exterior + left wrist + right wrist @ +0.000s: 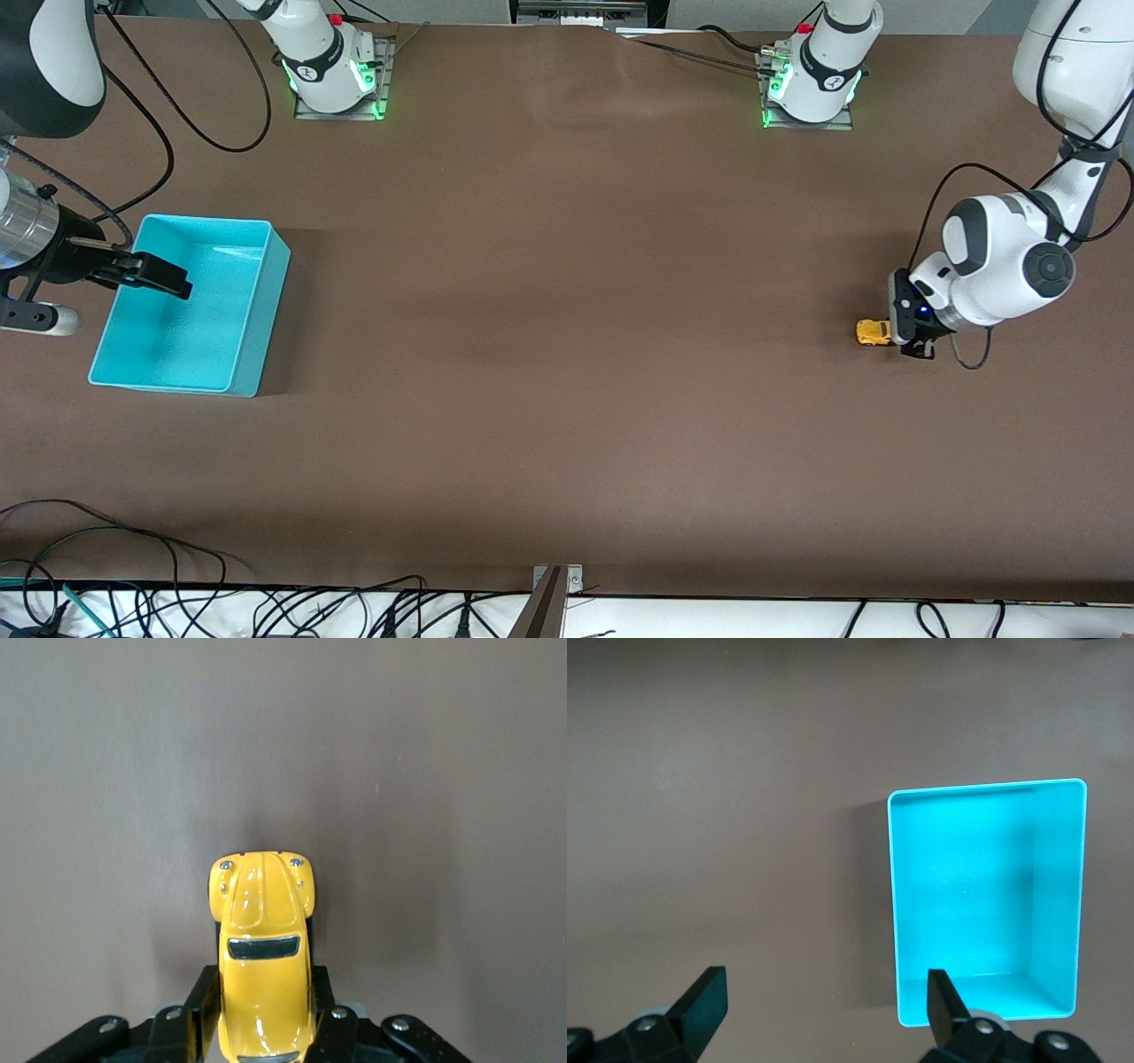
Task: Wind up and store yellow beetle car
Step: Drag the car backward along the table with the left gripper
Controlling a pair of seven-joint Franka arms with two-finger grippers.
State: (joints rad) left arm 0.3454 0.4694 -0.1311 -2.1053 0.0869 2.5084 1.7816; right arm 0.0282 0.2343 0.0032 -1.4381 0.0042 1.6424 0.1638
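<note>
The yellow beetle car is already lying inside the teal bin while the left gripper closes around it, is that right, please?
Not quite: the yellow beetle car sits on the table at the left arm's end, apart from the teal bin, as the front view shows. The left gripper does close around it.

White shells with dark grey joints are being shown on both arms (992,266); black cables are being trailed; black fingers (704,1001) are being carried, silver screws just beside them.

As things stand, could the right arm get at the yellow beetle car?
Probably not. The yellow beetle car sits at the left arm's end of the table, gripped by the left gripper. The right gripper hangs open over the teal bin at the right arm's end.
</note>
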